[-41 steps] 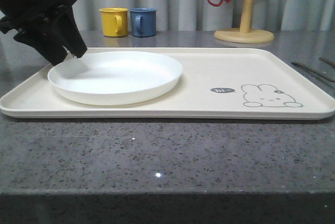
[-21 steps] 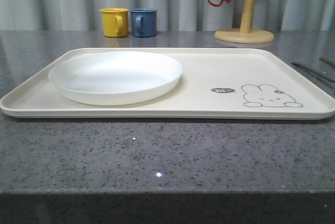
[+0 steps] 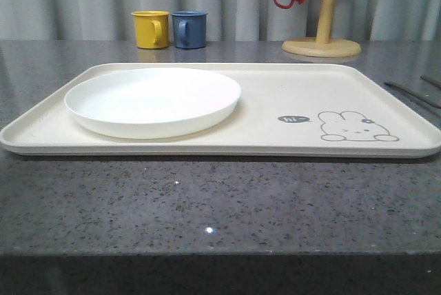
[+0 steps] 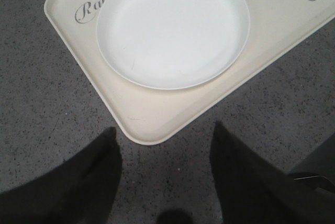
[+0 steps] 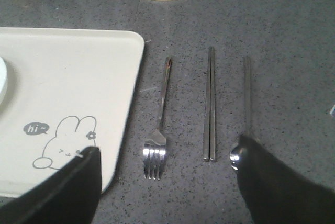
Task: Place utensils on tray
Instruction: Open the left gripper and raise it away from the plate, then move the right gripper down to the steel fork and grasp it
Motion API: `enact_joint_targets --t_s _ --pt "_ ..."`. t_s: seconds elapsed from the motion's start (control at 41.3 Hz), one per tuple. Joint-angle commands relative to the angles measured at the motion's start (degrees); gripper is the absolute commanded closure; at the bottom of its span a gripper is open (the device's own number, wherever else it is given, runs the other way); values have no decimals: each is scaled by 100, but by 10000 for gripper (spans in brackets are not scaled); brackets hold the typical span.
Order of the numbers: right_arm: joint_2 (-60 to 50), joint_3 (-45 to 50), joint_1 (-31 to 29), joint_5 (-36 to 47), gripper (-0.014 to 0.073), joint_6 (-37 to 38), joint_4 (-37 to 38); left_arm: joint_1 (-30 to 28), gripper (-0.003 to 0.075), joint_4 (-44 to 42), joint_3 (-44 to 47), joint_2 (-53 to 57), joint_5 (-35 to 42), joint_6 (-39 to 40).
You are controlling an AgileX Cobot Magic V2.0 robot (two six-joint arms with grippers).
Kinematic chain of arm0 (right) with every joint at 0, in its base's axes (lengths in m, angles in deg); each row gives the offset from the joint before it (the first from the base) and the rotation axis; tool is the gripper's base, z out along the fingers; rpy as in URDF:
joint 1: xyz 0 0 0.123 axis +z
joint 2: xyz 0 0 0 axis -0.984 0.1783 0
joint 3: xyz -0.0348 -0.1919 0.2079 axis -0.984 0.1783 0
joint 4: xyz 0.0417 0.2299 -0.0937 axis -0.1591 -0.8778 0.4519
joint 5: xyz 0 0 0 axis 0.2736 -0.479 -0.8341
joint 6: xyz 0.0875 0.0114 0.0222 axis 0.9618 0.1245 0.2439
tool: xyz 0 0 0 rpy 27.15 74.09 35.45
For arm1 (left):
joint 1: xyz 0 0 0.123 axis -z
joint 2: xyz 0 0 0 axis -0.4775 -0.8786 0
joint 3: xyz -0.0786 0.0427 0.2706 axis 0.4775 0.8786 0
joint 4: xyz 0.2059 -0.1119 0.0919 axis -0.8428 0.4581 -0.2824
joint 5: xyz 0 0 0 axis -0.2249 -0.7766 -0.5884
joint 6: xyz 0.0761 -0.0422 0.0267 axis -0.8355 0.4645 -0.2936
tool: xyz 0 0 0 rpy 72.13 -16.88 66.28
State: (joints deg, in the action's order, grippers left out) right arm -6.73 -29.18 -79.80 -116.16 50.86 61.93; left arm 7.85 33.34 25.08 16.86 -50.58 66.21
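While the tray [image 3: 275,102] sits on the bench [image 3: 207,198] carrying just a white plate [image 3: 153,100], no utensil is on it yet. Beside its right edge lie the fork [image 5: 159,113], chopsticks [image 5: 210,103] and spoon [image 5: 245,106], all untouched. Left gripper [image 4: 165,145] and right gripper [image 5: 167,161] both hover with fingers spread, empty.

The left gripper [image 4: 165,174] is hanging above the table surface with its two dark fingers [image 4: 99,174] spread wide apart and nothing between them. The right gripper [image 5: 170,182] is likewise hovering with its jaws parted wide, its fingers [image 5: 272,182] standing well apart and gripping nothing. Both grippers are pointing downward, each wrist angled toward the surface below.
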Motion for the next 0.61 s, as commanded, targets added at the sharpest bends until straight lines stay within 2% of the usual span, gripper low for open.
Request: enact_joint_targets --t_s 0.0,0.145,0.46,0.581 --pt "65 -151 -19 492 32 -10 0 49 353 -45 86 336 452 97" --pt "348 -311 -13 359 32 -10 -13 49 353 -45 217 558 440 97" --pt "1939 -1464 279 -1134 33 -10 -25 49 353 -45 217 558 426 97" --pt "2659 -1764 404 -1396 82 -76 24 49 353 -45 217 558 426 97"
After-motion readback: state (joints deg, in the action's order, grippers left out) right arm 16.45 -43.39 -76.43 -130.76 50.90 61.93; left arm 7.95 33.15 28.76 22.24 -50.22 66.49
